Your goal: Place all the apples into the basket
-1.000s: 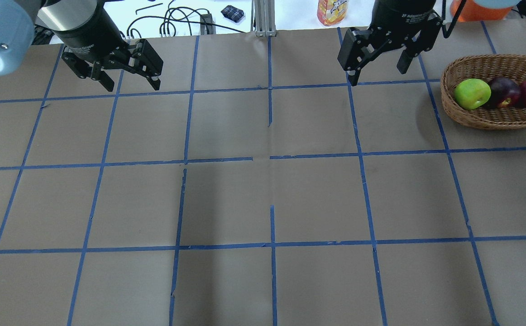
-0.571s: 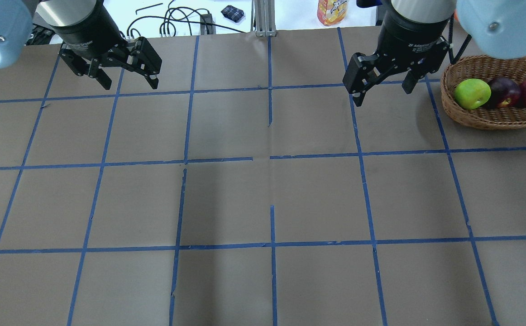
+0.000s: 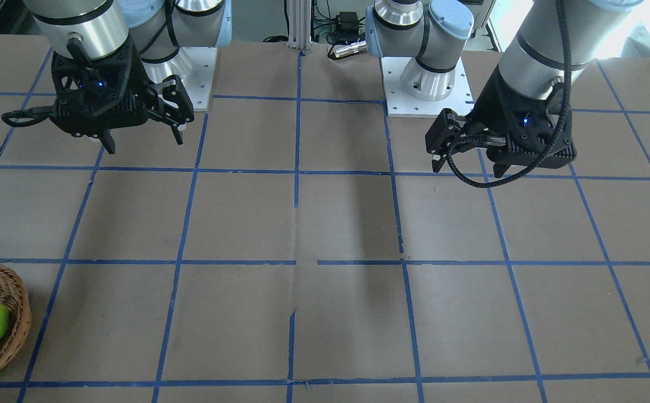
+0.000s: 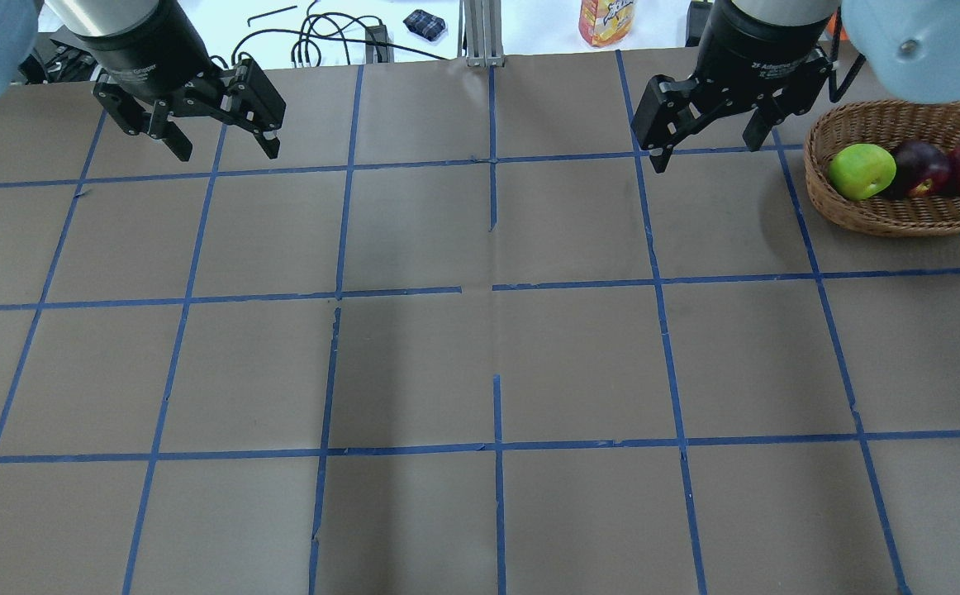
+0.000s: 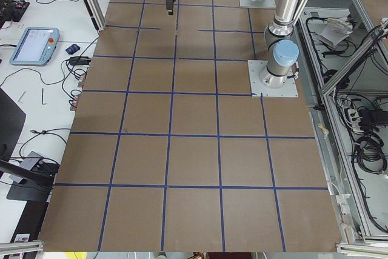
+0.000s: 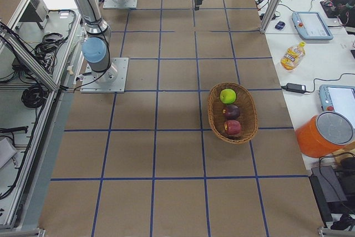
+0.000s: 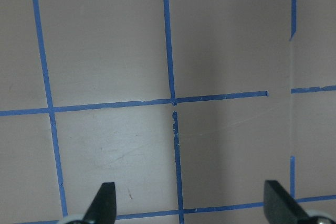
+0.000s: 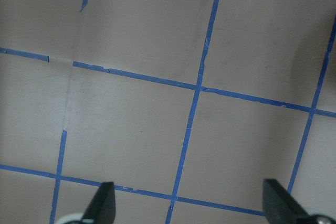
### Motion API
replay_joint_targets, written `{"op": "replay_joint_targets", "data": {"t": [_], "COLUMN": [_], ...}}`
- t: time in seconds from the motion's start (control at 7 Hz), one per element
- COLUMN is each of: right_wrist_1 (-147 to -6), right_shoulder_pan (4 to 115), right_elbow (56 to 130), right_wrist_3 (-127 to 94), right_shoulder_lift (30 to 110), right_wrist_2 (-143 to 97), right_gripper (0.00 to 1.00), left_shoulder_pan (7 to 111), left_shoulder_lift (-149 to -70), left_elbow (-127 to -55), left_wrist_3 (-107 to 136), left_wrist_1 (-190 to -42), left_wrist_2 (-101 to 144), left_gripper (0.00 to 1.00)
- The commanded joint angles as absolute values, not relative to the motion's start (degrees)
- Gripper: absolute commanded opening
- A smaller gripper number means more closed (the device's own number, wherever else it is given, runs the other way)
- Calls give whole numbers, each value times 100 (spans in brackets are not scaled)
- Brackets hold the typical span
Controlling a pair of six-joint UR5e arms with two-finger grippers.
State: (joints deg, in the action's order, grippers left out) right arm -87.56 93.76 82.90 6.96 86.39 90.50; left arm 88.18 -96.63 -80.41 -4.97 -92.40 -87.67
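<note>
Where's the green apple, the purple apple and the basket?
green apple [image 4: 862, 171], overhead view, middle of its skin.
purple apple [image 4: 922, 167], overhead view, middle of its dark side.
basket [image 4: 885, 218], overhead view, near woven wall.

A table [image 4: 414, 364] covered in brown paper fills most of every view, ruled into squares by blue tape [image 4: 496, 447]. In the overhead view a white bench [image 4: 529, 25] runs along the top edge, with black cables [image 4: 323, 40] at upper left and an aluminium post [image 4: 480, 33] at top centre. At the right of the exterior right view stand a yellow bottle [image 6: 292, 55], a handheld screen [image 6: 312, 25] and an orange bucket [image 6: 324, 136]. The light is bright and even.
</note>
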Motion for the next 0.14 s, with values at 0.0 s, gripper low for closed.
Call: {"op": "replay_joint_targets", "data": {"t": [0.0], "right_wrist_1": [-8710], "right_shoulder_pan": [9369], "right_elbow": [8323], "right_wrist_3": [30], "right_shoulder_lift": [8640], "right_wrist_2": [9167], "right_gripper": [100], "left_shoulder_pan": [8824], "left_shoulder_lift": [-9738], "left_elbow": [-7946], "left_wrist_3": [-492], "left_wrist_1": [-9272], "left_wrist_2": [-8789], "left_gripper": [100]}}
